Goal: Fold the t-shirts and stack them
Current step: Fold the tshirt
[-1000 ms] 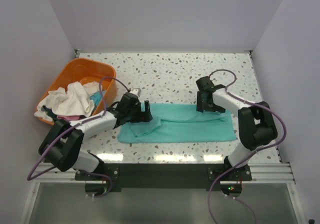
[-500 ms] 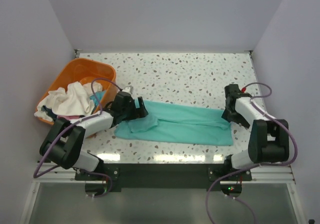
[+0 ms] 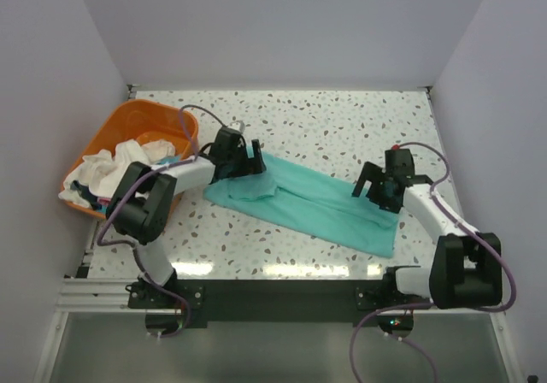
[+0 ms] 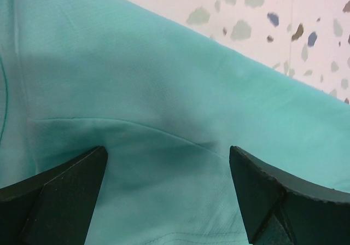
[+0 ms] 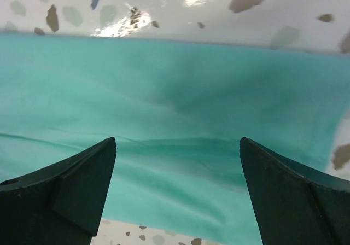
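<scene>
Left gripper and right gripper both sit wide open over the teal t-shirt; I'd pinch each end's edge cleanly, then pull taut before folding

The teal t-shirt is smooth, matt cloth with soft creases. The speckled table looks glossy and stone-like, reflecting light. The orange basket is shiny plastic.

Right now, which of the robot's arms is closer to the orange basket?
The left arm. Its jaws are over the end of the teal shirt just beside the orange basket; the right arm has its jaws at the shirt's opposite end, across the table.
</scene>
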You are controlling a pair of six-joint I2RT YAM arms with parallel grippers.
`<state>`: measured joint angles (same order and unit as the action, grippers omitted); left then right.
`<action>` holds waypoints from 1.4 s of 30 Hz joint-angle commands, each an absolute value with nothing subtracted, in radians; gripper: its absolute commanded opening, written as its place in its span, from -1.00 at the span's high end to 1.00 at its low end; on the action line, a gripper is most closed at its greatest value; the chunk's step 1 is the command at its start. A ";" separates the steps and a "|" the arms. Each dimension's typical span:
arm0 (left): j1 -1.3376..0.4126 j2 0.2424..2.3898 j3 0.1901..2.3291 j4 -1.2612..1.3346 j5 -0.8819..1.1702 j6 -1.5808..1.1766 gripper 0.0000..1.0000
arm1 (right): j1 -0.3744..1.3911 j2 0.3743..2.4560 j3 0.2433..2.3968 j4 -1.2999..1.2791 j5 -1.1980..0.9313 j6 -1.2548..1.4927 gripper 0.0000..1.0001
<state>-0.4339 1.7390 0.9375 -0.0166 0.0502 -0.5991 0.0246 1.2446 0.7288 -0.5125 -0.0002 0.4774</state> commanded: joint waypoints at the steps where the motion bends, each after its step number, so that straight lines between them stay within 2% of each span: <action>1: -0.428 1.905 1.066 -0.104 0.087 -0.545 -1.00 | 0.095 1.337 0.739 -0.394 -0.125 0.454 -0.97; 4: -0.426 2.055 1.318 -0.188 0.097 -0.519 -1.00 | 0.156 1.376 0.717 -0.417 -0.054 0.485 -0.97; 7: -0.422 2.202 1.475 -0.233 0.106 -0.468 -1.00 | 0.196 1.364 0.652 -0.390 -0.080 0.511 -0.97; 10: -0.387 2.394 1.754 -0.340 0.183 -0.442 -1.00 | 0.257 1.309 0.565 -0.382 -0.077 0.546 -0.97; 11: -0.382 2.490 1.911 -0.398 0.193 -0.431 -1.00 | 0.284 1.293 0.531 -0.383 -0.078 0.569 -0.97; 15: -0.379 2.670 2.221 -0.468 0.239 -0.416 -1.00 | 0.455 1.172 0.437 -0.393 -0.072 0.670 -0.97; 19: -0.377 2.720 2.264 -0.358 0.273 -0.466 -1.00 | 0.590 1.035 0.348 -0.449 -0.066 0.752 -0.97; 24: -0.374 2.783 2.332 -0.240 0.322 -0.532 -1.00 | 0.661 0.917 0.292 -0.434 -0.129 0.768 -0.97; 28: -0.373 2.810 2.301 -0.062 0.448 -0.632 -1.00 | 0.705 0.985 0.278 -0.342 -0.155 0.779 -0.97; 32: -0.374 2.881 2.364 0.040 0.492 -0.736 -1.00 | 0.782 1.124 0.304 -0.244 -0.164 0.818 -0.97; 39: -0.374 2.878 2.376 0.061 0.476 -0.782 -1.00 | 1.064 1.343 0.460 -0.127 -0.127 0.893 -0.97; 42: -0.368 2.858 2.375 0.031 0.443 -0.752 -1.00 | 1.117 1.397 0.535 -0.153 -0.109 0.899 -0.97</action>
<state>-0.3813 2.8143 2.3810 0.1394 0.4911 -0.7551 1.0542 1.3285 0.5323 -0.0071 -0.0811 0.8394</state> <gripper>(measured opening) 0.997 0.985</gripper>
